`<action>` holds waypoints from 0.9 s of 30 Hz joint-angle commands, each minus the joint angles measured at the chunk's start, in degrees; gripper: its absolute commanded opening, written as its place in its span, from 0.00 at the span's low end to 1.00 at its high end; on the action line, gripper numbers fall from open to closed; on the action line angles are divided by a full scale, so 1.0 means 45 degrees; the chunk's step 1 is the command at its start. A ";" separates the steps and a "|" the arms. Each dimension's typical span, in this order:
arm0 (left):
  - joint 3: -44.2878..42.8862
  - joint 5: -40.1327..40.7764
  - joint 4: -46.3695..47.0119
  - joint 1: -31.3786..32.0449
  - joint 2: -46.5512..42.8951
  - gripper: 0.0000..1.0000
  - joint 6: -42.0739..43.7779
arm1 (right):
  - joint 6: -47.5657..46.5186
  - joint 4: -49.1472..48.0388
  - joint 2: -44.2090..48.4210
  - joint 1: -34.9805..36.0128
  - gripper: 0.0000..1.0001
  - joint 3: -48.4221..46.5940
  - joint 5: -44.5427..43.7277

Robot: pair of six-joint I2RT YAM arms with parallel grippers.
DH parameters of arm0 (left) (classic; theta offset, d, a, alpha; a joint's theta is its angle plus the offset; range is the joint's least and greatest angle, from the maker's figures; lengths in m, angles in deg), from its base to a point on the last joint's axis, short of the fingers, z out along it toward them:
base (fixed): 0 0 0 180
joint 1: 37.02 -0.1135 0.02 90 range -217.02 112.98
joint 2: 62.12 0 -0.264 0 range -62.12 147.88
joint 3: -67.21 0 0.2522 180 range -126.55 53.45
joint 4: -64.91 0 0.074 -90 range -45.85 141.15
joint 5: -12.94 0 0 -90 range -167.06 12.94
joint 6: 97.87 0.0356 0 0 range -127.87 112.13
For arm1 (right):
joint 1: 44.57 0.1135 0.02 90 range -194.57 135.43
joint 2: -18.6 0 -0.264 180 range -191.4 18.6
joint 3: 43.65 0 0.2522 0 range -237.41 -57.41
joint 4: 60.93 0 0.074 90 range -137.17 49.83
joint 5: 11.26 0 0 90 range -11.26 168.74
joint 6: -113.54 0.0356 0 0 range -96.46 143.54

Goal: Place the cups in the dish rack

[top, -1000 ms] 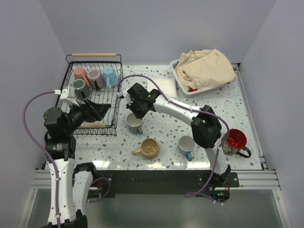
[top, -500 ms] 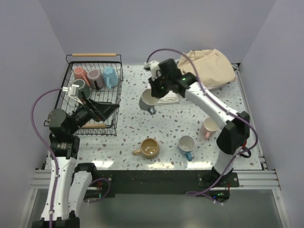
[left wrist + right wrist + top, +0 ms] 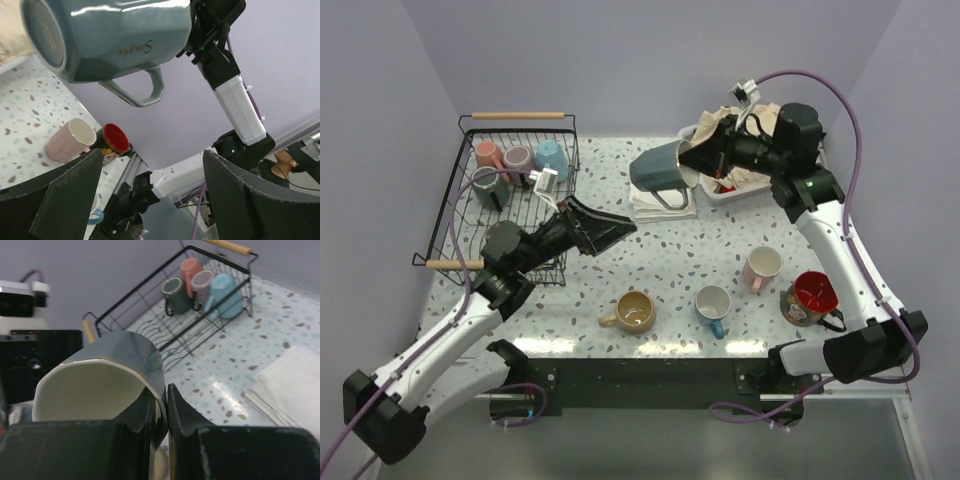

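My right gripper (image 3: pixel 698 160) is shut on the rim of a grey-teal mug (image 3: pixel 660 172) and holds it in the air on its side, handle down. In the right wrist view the fingers (image 3: pixel 176 407) pinch the mug's wall (image 3: pixel 115 360). My left gripper (image 3: pixel 612 226) is open and empty, right of the dish rack (image 3: pixel 455 215), pointing up at the held mug (image 3: pixel 115 35). The rack holds pink (image 3: pixel 485 154), mauve (image 3: pixel 518 160), light blue (image 3: pixel 552 158) and grey (image 3: pixel 484 186) mugs. Tan (image 3: pixel 635 311), white blue-handled (image 3: pixel 712 302), pale pink (image 3: pixel 760 266) and red-inside (image 3: pixel 814 298) mugs stand on the table.
A white tub with beige cloth (image 3: pixel 752 140) stands at the back right, behind the right gripper. A folded white cloth (image 3: pixel 665 203) lies under the held mug. Walls close in on both sides and the back.
My right gripper took the grey-teal mug off the table and carried it up and to the back right. My left gripper swung from over the rack out to its right.
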 commanded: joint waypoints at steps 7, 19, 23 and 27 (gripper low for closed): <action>-0.1895 0.4395 0.4057 0.3688 0.3405 0.86 -0.0052 | 0.6759 -0.9368 0.1140 0.0036 0.00 0.2770 0.2872; -0.1759 0.7112 0.5622 0.4236 0.3738 0.55 -0.1066 | 0.8007 -1.3078 0.2098 0.0036 0.00 0.5135 0.3165; -0.1915 0.6958 0.5973 0.4236 0.3893 0.48 -0.1066 | 0.7854 -1.3335 0.2235 0.0055 0.00 0.5700 0.3146; -0.1916 0.6451 0.6657 0.4236 0.4050 0.22 -0.0969 | 0.7210 -1.2575 0.2391 0.0036 0.00 0.6053 0.3087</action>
